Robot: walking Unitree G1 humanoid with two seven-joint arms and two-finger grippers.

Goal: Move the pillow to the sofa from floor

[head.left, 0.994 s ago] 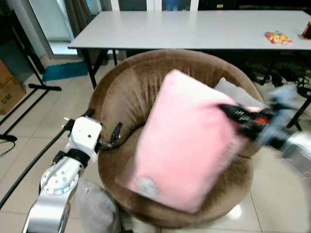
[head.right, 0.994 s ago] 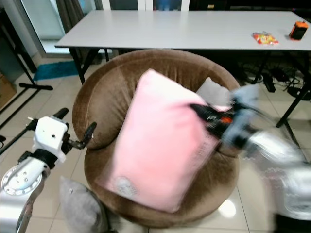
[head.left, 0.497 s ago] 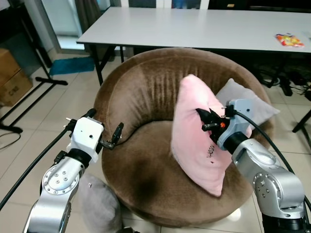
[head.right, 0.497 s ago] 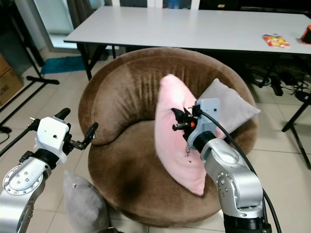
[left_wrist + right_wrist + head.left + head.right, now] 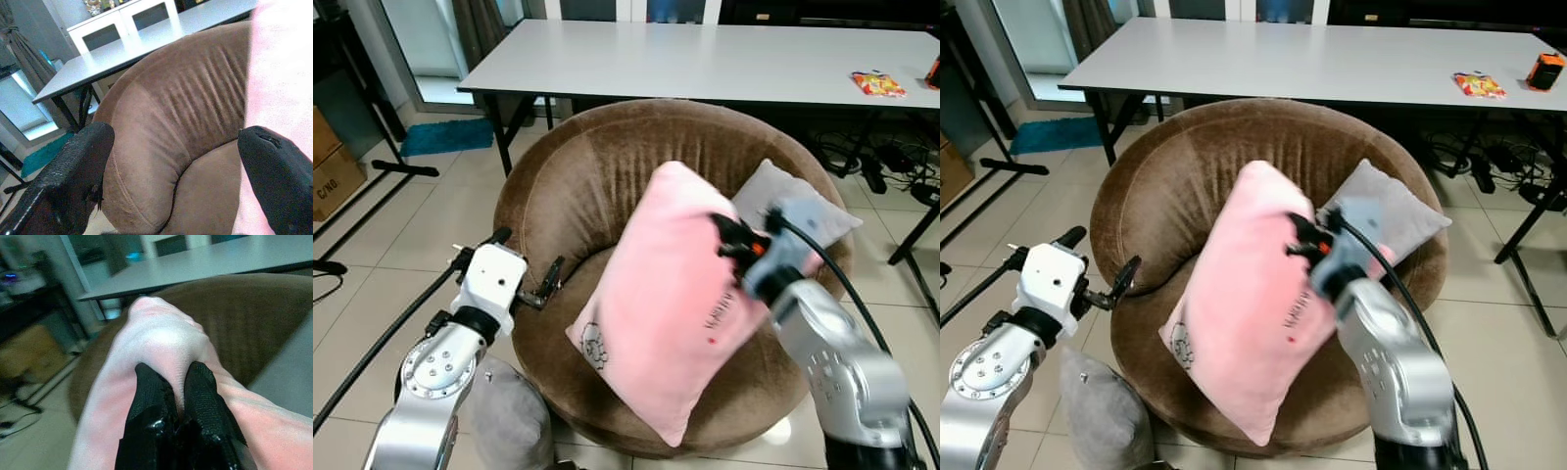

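Silver jointed arms, white wrist block (image 5: 492, 277), black cables, black-fingered grippers

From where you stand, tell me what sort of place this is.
Probably a living or work room in a home: a round brown sofa chair with a grey cushion, a long grey table behind it, and a tiled floor.

The pink pillow (image 5: 680, 304) and grey cushion (image 5: 795, 208) crowd the sofa (image 5: 578, 186) seat's middle and right, leaving only a narrow strip at its left free.
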